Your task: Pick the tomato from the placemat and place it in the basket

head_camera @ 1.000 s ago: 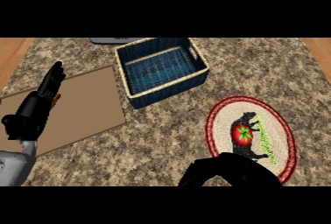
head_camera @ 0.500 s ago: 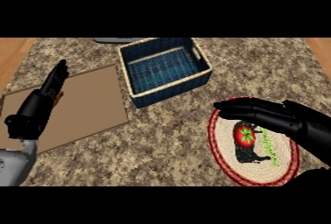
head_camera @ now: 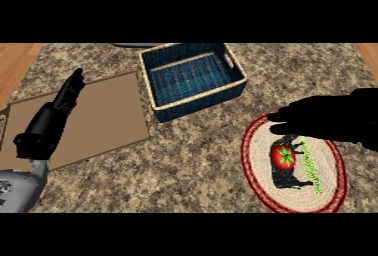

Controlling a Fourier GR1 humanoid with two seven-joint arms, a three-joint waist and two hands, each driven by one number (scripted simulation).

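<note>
A red tomato (head_camera: 283,156) with a green top lies on a round placemat (head_camera: 258,170) with a red rim and a black animal figure, at the right of the counter. My right hand (head_camera: 332,119) hovers just above and behind the tomato, fingers stretched out to the left, open and holding nothing. The blue woven basket (head_camera: 238,84) stands at the back centre with nothing visible inside. My left hand (head_camera: 53,120) rests open at the left, fingers pointing up.
A brown cutting board (head_camera: 103,120) lies on the counter at the left, under my left hand. A grey object's edge (head_camera: 136,45) shows behind the basket. Wooden floor (head_camera: 15,60) borders the counter on the far left.
My right hand has risen from the lower edge and moved up and right over the placemat's back part. The tomato and left hand have stayed put.
</note>
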